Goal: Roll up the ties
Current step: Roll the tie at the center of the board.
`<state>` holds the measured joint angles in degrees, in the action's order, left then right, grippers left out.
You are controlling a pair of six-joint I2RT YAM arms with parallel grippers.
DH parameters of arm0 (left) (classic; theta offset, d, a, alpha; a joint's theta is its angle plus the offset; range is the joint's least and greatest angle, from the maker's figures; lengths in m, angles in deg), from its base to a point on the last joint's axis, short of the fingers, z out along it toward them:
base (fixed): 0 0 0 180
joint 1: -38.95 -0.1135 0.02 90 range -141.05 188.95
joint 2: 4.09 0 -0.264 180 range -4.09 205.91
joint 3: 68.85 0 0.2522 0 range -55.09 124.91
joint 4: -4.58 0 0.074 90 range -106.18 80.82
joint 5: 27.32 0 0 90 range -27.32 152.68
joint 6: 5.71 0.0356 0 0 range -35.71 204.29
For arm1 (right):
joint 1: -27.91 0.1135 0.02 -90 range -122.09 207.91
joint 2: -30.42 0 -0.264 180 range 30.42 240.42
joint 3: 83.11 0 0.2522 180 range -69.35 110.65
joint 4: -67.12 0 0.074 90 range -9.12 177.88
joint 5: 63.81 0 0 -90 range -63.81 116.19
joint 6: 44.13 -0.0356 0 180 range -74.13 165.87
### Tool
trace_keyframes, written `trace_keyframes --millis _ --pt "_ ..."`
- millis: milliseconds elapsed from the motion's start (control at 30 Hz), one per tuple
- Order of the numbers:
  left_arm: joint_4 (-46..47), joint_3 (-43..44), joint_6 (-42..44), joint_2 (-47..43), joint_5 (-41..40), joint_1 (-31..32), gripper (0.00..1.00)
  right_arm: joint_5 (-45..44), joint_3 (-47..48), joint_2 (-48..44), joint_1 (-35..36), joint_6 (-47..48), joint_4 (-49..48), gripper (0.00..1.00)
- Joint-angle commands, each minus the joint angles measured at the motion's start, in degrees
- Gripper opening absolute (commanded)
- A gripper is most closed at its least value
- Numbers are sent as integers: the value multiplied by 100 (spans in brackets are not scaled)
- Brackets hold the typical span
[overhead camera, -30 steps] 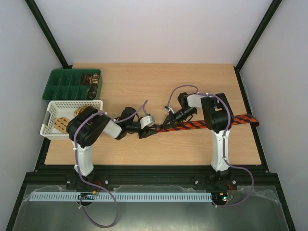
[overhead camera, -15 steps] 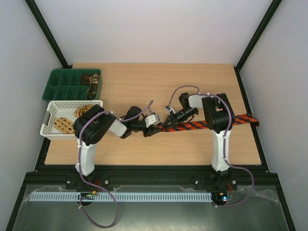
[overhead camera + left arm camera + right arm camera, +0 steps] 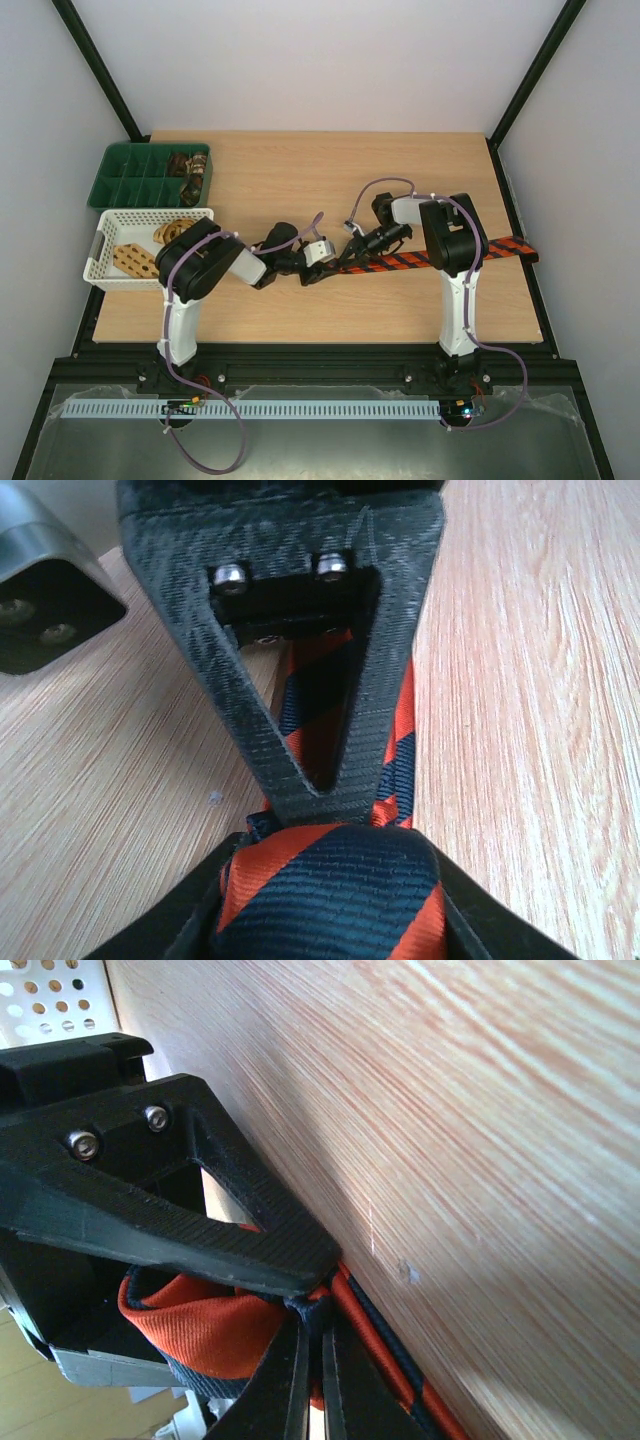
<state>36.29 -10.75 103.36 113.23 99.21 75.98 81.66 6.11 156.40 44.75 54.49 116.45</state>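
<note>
— Whereabouts of the striped tie [image 3: 410, 261]?

— Stretched flat across the right half of the table [image 3: 300, 170], far end reaching past the right edge, a middle stretch hidden behind the right arm [image 3: 455, 270]. Near end wound into a small roll at the centre.

— Grip on that roll?

— Clamped between the fingers [image 3: 170, 930] of the left gripper [image 3: 318, 270], spread partway around the bundle. Only slivers of those fingers visible in the left wrist view, cut off at the bottom edge; roll cropped there too.

— And the right gripper [image 3: 351, 254]?

— Tips together, resting on the flat strip just behind the roll. Striped cloth shows between them in the right wrist view, with the left gripper's body blocking most of the fold.

— Anything else hard to read?

— Brown patterned ties [image 3: 188, 168] rolled in the green tray [image 3: 112, 190], exact compartments unclear. Tan ties [image 3: 130, 258] in the white basket [image 3: 100, 268], partly covered by the left arm [image 3: 195, 265].
</note>
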Motion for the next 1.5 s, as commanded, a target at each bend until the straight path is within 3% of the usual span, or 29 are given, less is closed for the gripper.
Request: trace_keyframes --millis 0,100,333,467,633,1033,1100,1200,1267,1467 --pt "-203 176 88 157 -77 52 36 -1180 -222 308 74 26 -182 1" --pt "-697 140 238 -15 -323 67 32 -1175 -141 219 66 -46 -169 4" --pt "-2459 184 461 -511 -1137 67 28 -945 -35 -445 -203 -238 118 28" --pt "-3014 347 531 -543 -1377 109 28 -478 -60 -718 -316 -305 274 35" --pt "-3233 427 580 -501 -1499 146 28 266 -211 -903 -127 -981 -238 37" --pt "-3256 374 519 -469 -1558 182 28 -31 -232 -559 296 -1063 -425 28" --pt "-3251 378 519 -473 -1561 186 28 -194 -211 -488 295 -914 -321 23" --pt "-3264 391 510 -464 -1573 183 28 -510 -150 -426 293 -647 -156 4" --pt "-3264 401 459 -456 -1581 177 29 -676 -137 -419 275 -481 -78 1" --pt "-2887 306 328 -587 -1147 120 50 -989 -201 -311 60 -107 -34 1"
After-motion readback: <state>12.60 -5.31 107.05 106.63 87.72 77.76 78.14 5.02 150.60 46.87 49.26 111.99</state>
